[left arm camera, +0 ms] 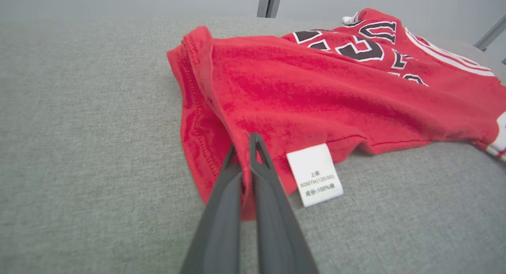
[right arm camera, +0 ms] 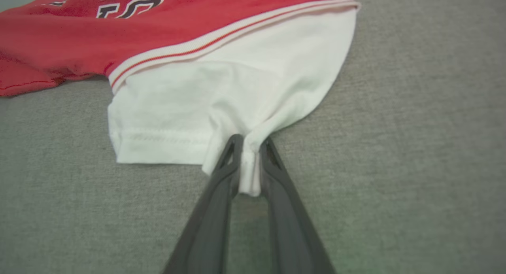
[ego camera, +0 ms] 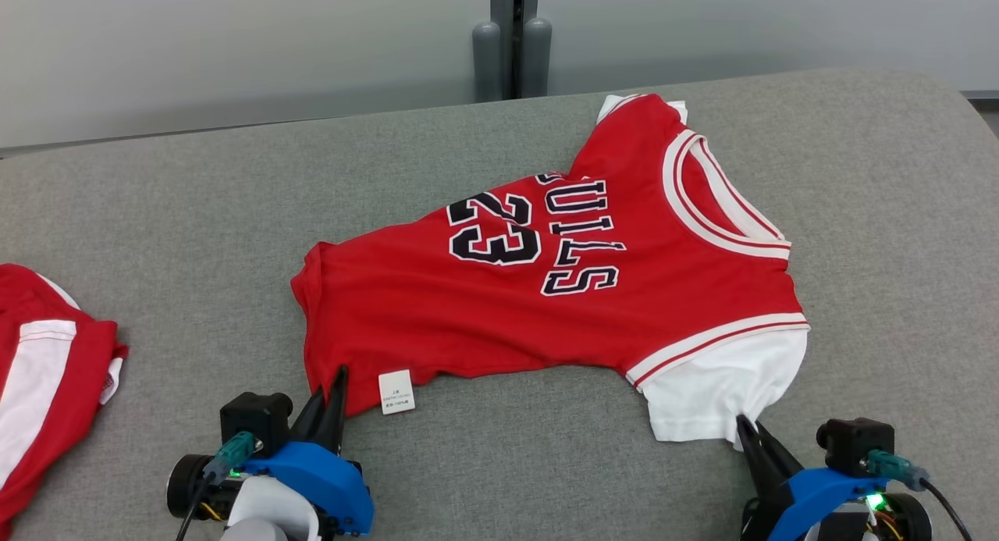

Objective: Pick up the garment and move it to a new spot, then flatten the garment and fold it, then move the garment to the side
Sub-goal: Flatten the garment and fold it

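1. A grey fabric-covered desk [ego camera: 156, 236] spans the head view from edge to edge, with a pale wall and two grey upright posts [ego camera: 511, 57] behind it.
2. The garment [ego camera: 468, 322], a small red jersey printed with "BULLS" and "23" in dark letters edged in white, lies spread near the middle of the desk. Its collar points to the robot's right and its hem to the left. It lies mostly flat, with soft wrinkles along the near edge.
3. A second red-and-white piece of clothing [ego camera: 39, 369] lies at the left edge of the head view, well apart from the garment. It is cut off by the frame, so what kind of piece it is cannot be told.
4. The garment's white sleeve [ego camera: 718, 385] sits at its near right corner, below a red-and-white striped band.
5. The right end effector [ego camera: 745, 428] is pinched narrow on the sleeve's hem. In the right wrist view, the white cloth is bunched between the two dark fingers [right arm camera: 272, 163].
6. The left end effector [ego camera: 334, 385] is closed tight on the garment's near left hem corner. In the left wrist view, red cloth is squeezed between its fingers [left arm camera: 259, 155].
7. A small white care label [ego camera: 396, 391] hangs from the near edge, just beside the left end effector.
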Controlling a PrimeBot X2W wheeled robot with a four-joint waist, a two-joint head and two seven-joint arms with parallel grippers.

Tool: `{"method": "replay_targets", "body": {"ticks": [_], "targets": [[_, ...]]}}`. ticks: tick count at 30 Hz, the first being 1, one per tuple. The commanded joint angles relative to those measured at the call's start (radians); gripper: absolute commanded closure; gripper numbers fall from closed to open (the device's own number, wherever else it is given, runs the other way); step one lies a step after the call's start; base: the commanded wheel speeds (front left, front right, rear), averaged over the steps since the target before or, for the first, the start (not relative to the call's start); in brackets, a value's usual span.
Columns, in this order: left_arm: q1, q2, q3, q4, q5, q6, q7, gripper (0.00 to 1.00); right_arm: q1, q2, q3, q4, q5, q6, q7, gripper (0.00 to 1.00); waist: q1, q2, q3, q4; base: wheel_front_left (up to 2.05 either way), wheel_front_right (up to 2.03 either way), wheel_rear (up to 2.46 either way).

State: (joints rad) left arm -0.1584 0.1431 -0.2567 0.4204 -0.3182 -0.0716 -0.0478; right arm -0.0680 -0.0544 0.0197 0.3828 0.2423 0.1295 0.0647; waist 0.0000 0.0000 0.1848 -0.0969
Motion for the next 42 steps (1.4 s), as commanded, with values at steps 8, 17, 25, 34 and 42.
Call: {"method": "replay_targets", "body": {"ticks": [8, 17, 25, 34, 42], "targets": [[-0.008, -0.021, 0.044, -0.098, -0.088, -0.019, -0.070, 1.00, -0.019, 0.002, -0.106, -0.216, 0.023, 0.001, -0.054, 1.00, 0.0000, 0.0000, -0.036, -0.007, 0.00, 0.00, 0.00], [-0.048, 0.027, 0.092, -0.410, -0.264, -0.049, 0.048, 1.00, -0.056, 0.003, -0.178, -0.642, -0.037, 0.001, 0.130, 1.00, 0.0000, 0.0000, -0.075, -0.012, 0.00, 0.00, 0.00], [-0.115, 0.084, 0.170, -0.739, -0.471, 0.023, 0.334, 1.00, -0.250, -0.141, -0.207, -0.870, -0.035, 0.001, 0.293, 1.00, 0.0000, 0.0000, -0.043, -0.003, 0.00, 0.00, 0.00], [-0.294, 0.124, 0.228, -0.697, -0.548, 0.100, 0.465, 1.00, -0.558, -0.240, -0.099, -0.614, 0.070, 0.001, 0.270, 1.00, 0.0000, 0.0000, 0.186, -0.001, 0.00, 0.00, 0.00], [-0.670, 0.157, 0.240, -0.440, -0.447, 0.074, 0.354, 1.00, -1.007, -0.338, 0.097, -0.248, 0.034, 0.001, 0.055, 1.00, 0.0000, 0.0000, 0.361, 0.015, 0.00, 0.00, 0.00]]}}
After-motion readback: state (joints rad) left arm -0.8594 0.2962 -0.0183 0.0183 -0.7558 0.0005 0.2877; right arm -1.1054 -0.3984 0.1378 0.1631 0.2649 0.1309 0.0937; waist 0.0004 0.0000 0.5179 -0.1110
